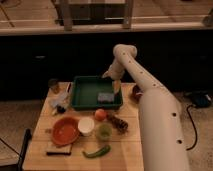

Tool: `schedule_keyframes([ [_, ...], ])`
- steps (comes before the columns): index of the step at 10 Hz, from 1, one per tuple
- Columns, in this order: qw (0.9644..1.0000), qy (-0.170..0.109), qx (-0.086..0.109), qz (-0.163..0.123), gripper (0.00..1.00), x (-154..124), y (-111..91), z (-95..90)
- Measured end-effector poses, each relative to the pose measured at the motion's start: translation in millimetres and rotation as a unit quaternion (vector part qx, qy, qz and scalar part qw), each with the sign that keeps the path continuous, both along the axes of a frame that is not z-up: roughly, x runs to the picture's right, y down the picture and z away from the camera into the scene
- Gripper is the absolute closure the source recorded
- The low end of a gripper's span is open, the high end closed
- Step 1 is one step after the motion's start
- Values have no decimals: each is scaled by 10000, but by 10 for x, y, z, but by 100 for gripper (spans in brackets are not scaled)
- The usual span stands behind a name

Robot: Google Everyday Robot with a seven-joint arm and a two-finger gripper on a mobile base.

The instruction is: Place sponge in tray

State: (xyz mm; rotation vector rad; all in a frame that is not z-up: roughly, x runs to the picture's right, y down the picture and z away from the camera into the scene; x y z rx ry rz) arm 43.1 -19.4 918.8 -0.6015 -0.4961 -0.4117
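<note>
The dark green tray (80, 92) stands at the back of the wooden table. The small grey-blue sponge (105, 96) lies flat inside it, near its right front corner. My gripper (111, 80) hangs at the end of the white arm, over the tray's right rim, a little above and behind the sponge and apart from it.
An orange-red bowl (65, 130), a white cup (85, 126), an orange fruit (100, 114), a green cup (104, 131), a green pepper (97, 151) and a dark-and-pale board (59, 148) lie in front of the tray. A small jar (53, 86) and clutter (58, 103) are to its left.
</note>
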Motion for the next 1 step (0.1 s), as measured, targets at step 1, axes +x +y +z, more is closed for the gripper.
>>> schedule_keyframes([
  [1,10000,0,0,-1,20,0,1,0],
])
